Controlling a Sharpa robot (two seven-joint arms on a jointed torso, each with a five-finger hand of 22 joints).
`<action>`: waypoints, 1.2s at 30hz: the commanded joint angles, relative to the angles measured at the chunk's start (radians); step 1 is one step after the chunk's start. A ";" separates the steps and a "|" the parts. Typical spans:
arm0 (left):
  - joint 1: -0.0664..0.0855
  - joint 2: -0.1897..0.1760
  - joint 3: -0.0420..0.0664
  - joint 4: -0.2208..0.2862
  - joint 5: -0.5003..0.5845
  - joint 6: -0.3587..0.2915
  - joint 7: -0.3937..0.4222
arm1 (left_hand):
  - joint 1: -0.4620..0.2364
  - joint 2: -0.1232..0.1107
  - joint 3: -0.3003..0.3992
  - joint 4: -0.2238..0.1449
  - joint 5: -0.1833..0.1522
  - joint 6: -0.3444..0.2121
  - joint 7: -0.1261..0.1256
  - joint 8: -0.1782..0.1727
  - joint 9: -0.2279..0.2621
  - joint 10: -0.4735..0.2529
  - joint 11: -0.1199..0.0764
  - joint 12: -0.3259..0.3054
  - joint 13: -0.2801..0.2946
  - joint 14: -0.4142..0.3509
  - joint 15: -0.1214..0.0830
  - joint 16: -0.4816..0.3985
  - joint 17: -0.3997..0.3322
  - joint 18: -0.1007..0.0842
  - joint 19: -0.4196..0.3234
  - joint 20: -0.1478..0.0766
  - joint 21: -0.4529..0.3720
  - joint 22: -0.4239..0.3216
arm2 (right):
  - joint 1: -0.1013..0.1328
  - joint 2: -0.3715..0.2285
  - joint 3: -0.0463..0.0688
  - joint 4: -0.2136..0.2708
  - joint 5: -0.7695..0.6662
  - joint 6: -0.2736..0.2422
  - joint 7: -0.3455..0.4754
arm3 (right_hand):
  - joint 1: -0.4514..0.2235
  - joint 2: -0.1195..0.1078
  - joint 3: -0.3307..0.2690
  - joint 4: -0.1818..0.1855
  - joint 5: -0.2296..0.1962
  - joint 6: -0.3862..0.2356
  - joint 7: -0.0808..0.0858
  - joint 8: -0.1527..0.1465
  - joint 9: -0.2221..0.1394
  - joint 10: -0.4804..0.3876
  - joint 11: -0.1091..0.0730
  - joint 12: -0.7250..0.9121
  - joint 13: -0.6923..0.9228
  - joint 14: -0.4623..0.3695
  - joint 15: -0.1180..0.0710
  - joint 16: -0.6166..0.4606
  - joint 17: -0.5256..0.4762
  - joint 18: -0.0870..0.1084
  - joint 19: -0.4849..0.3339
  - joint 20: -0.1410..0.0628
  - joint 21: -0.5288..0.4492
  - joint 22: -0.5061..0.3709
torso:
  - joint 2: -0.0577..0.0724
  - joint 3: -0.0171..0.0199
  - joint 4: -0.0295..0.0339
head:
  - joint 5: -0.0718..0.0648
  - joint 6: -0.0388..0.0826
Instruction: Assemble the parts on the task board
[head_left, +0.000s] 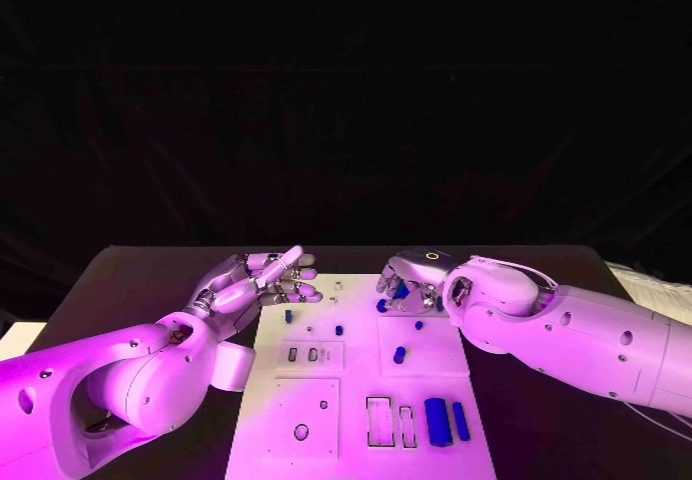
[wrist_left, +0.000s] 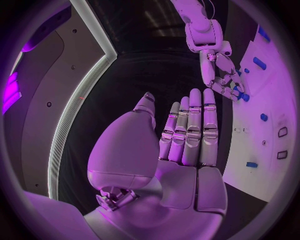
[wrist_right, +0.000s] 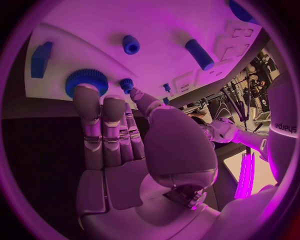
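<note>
- Table (head_left: 144, 270) is black, and the room behind it is all dark
- White task board (head_left: 346, 400) lies flat in the middle of the table, between the two arms
- Small blue parts (head_left: 400, 354) lie on the board; two long ones (head_left: 446, 420) lie side by side near its front right corner
- Left hand (head_left: 267, 280) is just beside the board's far left corner; its fingers are nearly straight and close together, and it holds nothing
- Right hand (head_left: 407, 288) is over the far right part of the board, fingers pointing down
- From the right wrist, its fingertips (wrist_right: 87, 92) touch a round blue ridged part (wrist_right: 80, 80) standing on the board, and the thumb tip is at a smaller blue part (wrist_right: 127, 85)
- I cannot tell if that hand really grips either part or only touches them
- From the head view, the right hand partly hides those parts
- Both arms are cut off at the picture's edges
</note>
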 joint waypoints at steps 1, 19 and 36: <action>0.002 -0.001 0.001 0.005 0.005 0.022 0.000 | 0.003 0.010 -0.007 -0.001 -0.001 0.000 0.004 -0.002 0.001 -0.003 0.002 -0.003 0.001 -0.004 0.001 -0.004 0.001 0.011 0.000 0.005 -0.004 -0.001 | 0.000 0.006 0.000 -0.007 -0.021 0.040 -0.005 | 0.008 -0.008 0.003 0.009 -0.005 -0.006 -0.002 -0.004 0.001 -0.005 -0.002 -0.003 -0.001 0.029 0.000 0.026 0.022 -0.012 -0.006 0.007 0.025 0.024 | 0.004 -0.0004 0.0000 | 0.001 -0.001; 0.006 -0.005 0.001 0.006 0.005 0.022 -0.004 | 0.007 0.015 -0.012 -0.004 -0.001 -0.003 0.007 -0.006 0.001 -0.009 0.004 -0.005 0.002 -0.004 0.002 -0.007 0.006 0.011 0.001 0.006 -0.006 -0.002 | -0.001 0.026 -0.002 -0.029 -0.021 0.070 0.009 | 0.023 -0.005 0.023 0.030 -0.010 0.011 0.001 -0.002 0.003 0.010 -0.003 -0.003 0.000 0.030 0.001 0.138 0.129 -0.023 -0.008 0.010 0.134 0.147 | 0.010 -0.0010 0.0010 | 0.004 -0.003; 0.008 -0.008 0.001 0.007 0.005 0.018 -0.011 | 0.012 0.021 -0.014 -0.007 0.000 -0.005 0.008 -0.009 0.000 -0.012 0.005 -0.006 0.002 -0.003 0.002 -0.009 0.010 0.011 0.002 0.006 -0.007 -0.003 | -0.002 0.032 -0.004 -0.043 -0.020 0.079 0.014 | 0.028 0.009 0.038 0.047 -0.022 0.022 0.000 0.000 0.004 0.021 -0.004 -0.001 0.001 0.031 0.001 0.202 0.189 -0.030 -0.009 0.012 0.193 0.215 | 0.015 -0.0017 0.0044 | 0.002 -0.005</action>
